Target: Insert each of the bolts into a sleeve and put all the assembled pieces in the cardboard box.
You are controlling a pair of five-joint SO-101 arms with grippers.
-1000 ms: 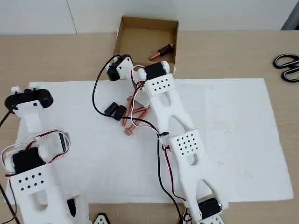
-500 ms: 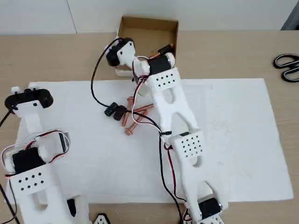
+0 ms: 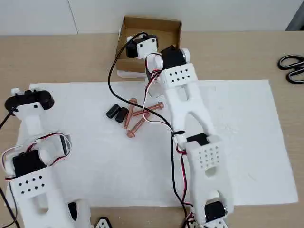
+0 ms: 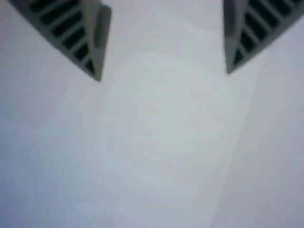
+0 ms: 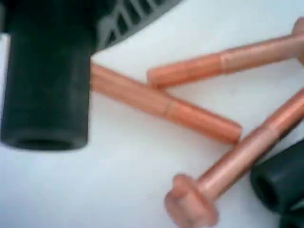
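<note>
Black sleeve [image 5: 45, 85] stands against the ribbed grey finger [image 5: 130, 19] of the right gripper [image 3: 134, 47], nearer the lens than everything else in the right wrist view; I judge it clamped there, one open end showing, so that a shank could be fed straight into the bore; a copper shank runs behind it, and I cannot tell whether the two touch. Beyond it three copper bolts [image 5: 166, 107] lie crossed on the white sheet, one with its flanged head [image 5: 190, 206] just beside a second, loose sleeve [image 5: 280, 185].

From above, that gripper sits over the sheet by the bolts, in front of the cardboard box [image 3: 152, 21] at upper centre of the frame, its arm stretching up from the bottom edge; the box's contents are hidden under the arm. The bolt pile [image 3: 137, 124] lies left of centre on the sheet [image 3: 237, 142], with two loose sleeves [image 3: 117, 113] touching each other just left of it; kept close, probably so either arm can pair them with little travel.

Left gripper [image 4: 164, 73] hangs spread wide over bare sheet at middle left of the high frame, holding nothing; well apart from the pile, likely parked out of the way.

Scissors [image 3: 292, 66] lie at the right edge.
</note>
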